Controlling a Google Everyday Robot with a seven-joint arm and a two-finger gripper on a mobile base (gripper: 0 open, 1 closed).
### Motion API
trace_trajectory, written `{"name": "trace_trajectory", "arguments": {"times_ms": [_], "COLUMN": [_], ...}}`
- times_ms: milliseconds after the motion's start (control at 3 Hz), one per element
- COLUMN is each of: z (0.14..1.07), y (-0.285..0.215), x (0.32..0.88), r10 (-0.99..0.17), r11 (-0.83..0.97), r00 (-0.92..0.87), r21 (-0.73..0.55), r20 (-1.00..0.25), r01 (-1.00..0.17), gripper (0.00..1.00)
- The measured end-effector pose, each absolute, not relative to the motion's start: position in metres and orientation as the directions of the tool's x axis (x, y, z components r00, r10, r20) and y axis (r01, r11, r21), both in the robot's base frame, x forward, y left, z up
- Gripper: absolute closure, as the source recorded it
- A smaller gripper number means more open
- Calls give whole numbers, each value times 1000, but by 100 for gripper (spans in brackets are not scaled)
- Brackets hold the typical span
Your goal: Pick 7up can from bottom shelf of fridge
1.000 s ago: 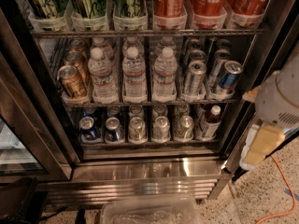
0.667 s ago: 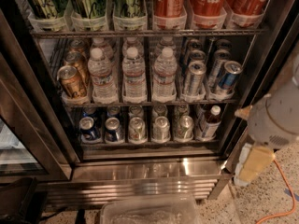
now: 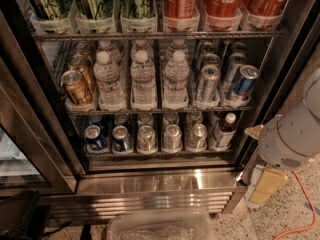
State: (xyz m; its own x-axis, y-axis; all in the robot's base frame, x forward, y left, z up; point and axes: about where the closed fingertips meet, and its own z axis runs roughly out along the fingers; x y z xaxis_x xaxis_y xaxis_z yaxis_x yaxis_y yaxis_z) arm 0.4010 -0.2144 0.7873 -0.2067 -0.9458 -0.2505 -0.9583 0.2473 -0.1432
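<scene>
The fridge (image 3: 150,181) stands open, with a shiny steel frame and a dark inside. Its bottom shelf (image 3: 155,153) holds a row of short cans. Two blue cans (image 3: 94,137) are at the left. Three pale silver-green cans follow, and I take them for 7up cans (image 3: 146,138). A small dark bottle (image 3: 223,130) stands at the right end. My gripper (image 3: 265,186) hangs below the pale arm housing (image 3: 290,134). It is outside the fridge at the right, lower than the shelf and apart from the cans.
The middle rack holds water bottles (image 3: 143,81), amber cans (image 3: 76,86) and slim silver-blue cans (image 3: 244,83). The top rack holds green and red Coca-Cola cans (image 3: 220,4). A clear plastic bin (image 3: 160,226) lies on the floor in front. An orange cable (image 3: 305,209) lies at the right.
The arm and gripper have moved down and slightly left along the fridge's right side. The cans have not moved.
</scene>
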Motion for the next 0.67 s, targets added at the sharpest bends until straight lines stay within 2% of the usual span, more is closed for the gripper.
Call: {"name": "trace_trajectory", "arguments": {"times_ms": [667], "z": [722], "y": [-196], "x": [389], "r10": [-927], "r11": [236], "r00": [-203], "r21": [-71], "r20": [-316], "r01": [-969], "gripper": [0]}}
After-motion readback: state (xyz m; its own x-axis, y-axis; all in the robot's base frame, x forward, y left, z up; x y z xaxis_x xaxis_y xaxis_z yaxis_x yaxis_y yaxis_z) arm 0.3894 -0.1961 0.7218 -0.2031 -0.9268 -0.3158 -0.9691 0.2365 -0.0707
